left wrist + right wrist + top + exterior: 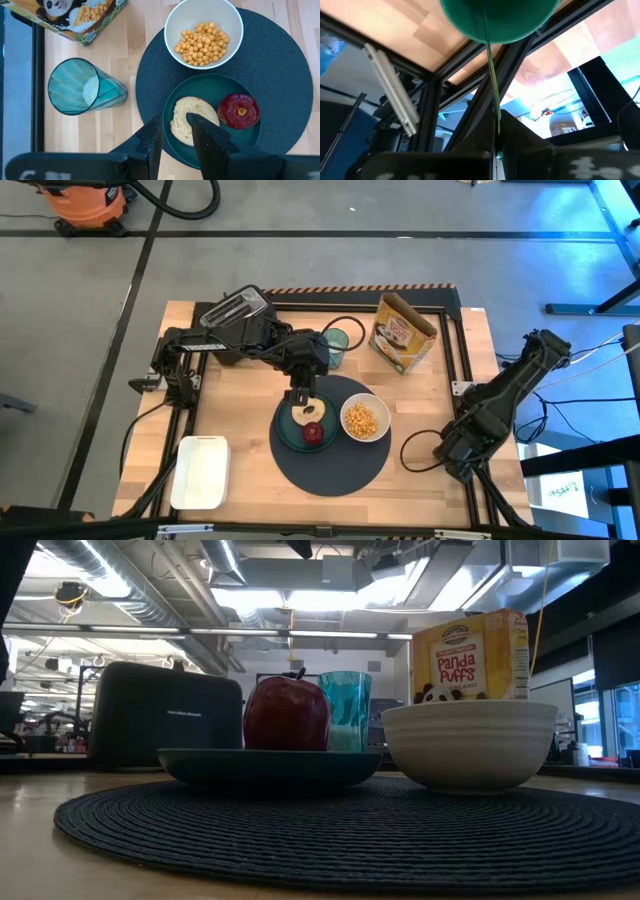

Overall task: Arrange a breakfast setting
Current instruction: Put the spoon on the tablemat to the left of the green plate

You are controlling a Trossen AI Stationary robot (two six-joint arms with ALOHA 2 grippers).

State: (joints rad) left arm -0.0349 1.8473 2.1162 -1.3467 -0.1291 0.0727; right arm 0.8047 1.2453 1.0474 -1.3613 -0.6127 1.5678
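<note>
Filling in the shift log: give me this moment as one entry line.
left gripper: over toasted bagel half on teal plate | right gripper: shut on green utensil, table's right edge | red apple: on plate

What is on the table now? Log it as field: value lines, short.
mat: dark round mat, carries plate and bowl
plate: teal plate with bagel and red apple
bowl: white bowl holding yellow cereal
off mat: teal cup, cereal box
left tool: open, above the bagel
right tool: shut on teal utensil, at the table's right side
</note>
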